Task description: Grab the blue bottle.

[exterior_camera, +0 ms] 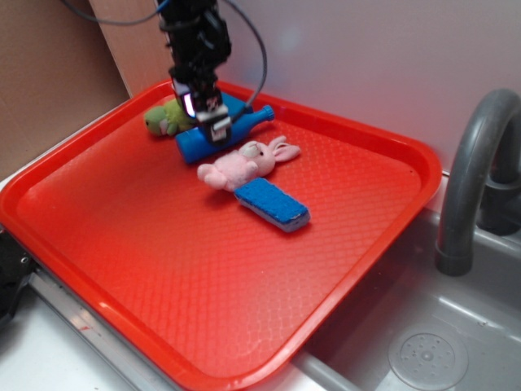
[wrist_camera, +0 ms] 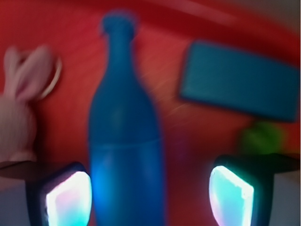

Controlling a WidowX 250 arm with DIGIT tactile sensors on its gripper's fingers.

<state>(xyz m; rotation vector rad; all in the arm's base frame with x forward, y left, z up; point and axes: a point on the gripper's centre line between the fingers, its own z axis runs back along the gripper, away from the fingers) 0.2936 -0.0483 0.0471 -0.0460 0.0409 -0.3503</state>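
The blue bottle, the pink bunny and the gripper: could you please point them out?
blue bottle (wrist_camera: 124, 141), wrist view, on its body.
pink bunny (exterior_camera: 244, 163), exterior view, on its torso.
gripper (wrist_camera: 149, 193), wrist view, midway between fingertips.

one blue bottle (exterior_camera: 213, 135), two plush toys — pink bunny (exterior_camera: 244, 163), green one (exterior_camera: 167, 119) — one blue pad (exterior_camera: 272, 204).

Blue bottle (exterior_camera: 213, 135) (wrist_camera: 124, 136): solid blue, narrow-necked, lying flat, tray's far corner.

Solid blue bottle (exterior_camera: 218, 130), pink bunny (exterior_camera: 244, 163), green plush (exterior_camera: 165, 119), blue pad (exterior_camera: 273, 204) — red textured tray (exterior_camera: 163, 269)
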